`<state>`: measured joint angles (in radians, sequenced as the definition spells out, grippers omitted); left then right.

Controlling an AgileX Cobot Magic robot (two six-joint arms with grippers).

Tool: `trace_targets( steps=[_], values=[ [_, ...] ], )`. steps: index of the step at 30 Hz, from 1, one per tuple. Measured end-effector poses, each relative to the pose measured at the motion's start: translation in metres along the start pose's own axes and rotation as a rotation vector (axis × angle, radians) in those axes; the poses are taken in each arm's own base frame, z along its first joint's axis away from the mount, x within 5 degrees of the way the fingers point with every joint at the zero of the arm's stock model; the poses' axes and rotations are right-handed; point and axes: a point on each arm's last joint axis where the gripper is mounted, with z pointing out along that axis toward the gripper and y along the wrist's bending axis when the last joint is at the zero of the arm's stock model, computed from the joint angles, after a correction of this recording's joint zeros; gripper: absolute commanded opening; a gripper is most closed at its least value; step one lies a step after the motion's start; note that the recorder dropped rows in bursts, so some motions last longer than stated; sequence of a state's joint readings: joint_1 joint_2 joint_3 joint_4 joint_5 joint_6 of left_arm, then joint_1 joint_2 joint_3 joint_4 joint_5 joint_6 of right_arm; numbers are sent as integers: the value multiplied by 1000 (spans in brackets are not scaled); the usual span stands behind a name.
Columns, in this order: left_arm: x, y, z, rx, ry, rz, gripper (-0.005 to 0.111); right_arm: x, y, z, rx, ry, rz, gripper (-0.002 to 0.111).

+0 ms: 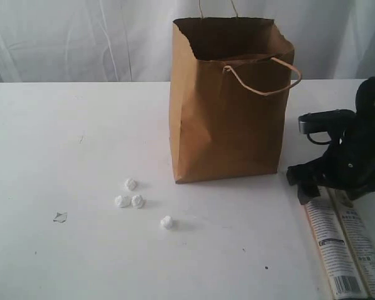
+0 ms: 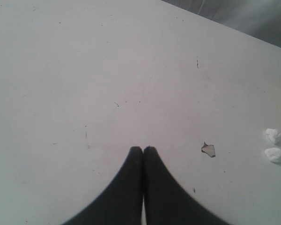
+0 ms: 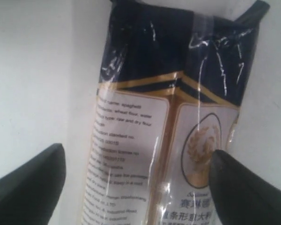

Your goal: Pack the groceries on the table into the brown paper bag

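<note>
- Exterior view: the brown paper bag (image 1: 228, 125) stands upright and open-mouthed, far centre on the table (image 1: 69, 144). The long dark noodle packet (image 1: 340, 250) lies flat at the near right, with the right gripper (image 1: 322, 187) low over its far end. Gripped that close to one end, the long packet would likely droop, catch the bag's jagged rim and tip the light bag.
- Left wrist view: the left gripper (image 2: 143, 151) is closed on nothing, hovering over bare table, well left of the bag. It is too far away to steady the bag if it is knocked.
- Right wrist view: the right jaws stand wide, straddling the packet. One finger (image 3: 234, 187) seems to overlap the packet's edge. Closing there could crush the noodles or skid off the glossy film.
</note>
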<state>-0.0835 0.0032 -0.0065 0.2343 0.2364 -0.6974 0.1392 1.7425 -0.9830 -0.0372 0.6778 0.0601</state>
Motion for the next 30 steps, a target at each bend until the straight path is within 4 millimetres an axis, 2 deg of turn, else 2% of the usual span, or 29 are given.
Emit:
trace_targets(
  steps=[5, 11, 14, 17, 25, 30],
  values=[
    [0, 0, 0, 0, 0, 0, 0, -3, 0, 2, 4, -26, -6, 77],
    [0, 0, 0, 0, 0, 0, 0, 1, 0, 26, 10, 56, -14, 77],
    [0, 0, 0, 0, 0, 0, 0, 2, -1, 30, 15, 78, -19, 72],
    [0, 0, 0, 0, 0, 0, 0, 2, -1, 30, 18, 77, -23, 58],
    [0, 0, 0, 0, 0, 0, 0, 2, -1, 30, 14, 81, -18, -1],
    [0, 0, 0, 0, 0, 0, 0, 3, -1, 30, 13, 86, -48, 0]
  ],
)
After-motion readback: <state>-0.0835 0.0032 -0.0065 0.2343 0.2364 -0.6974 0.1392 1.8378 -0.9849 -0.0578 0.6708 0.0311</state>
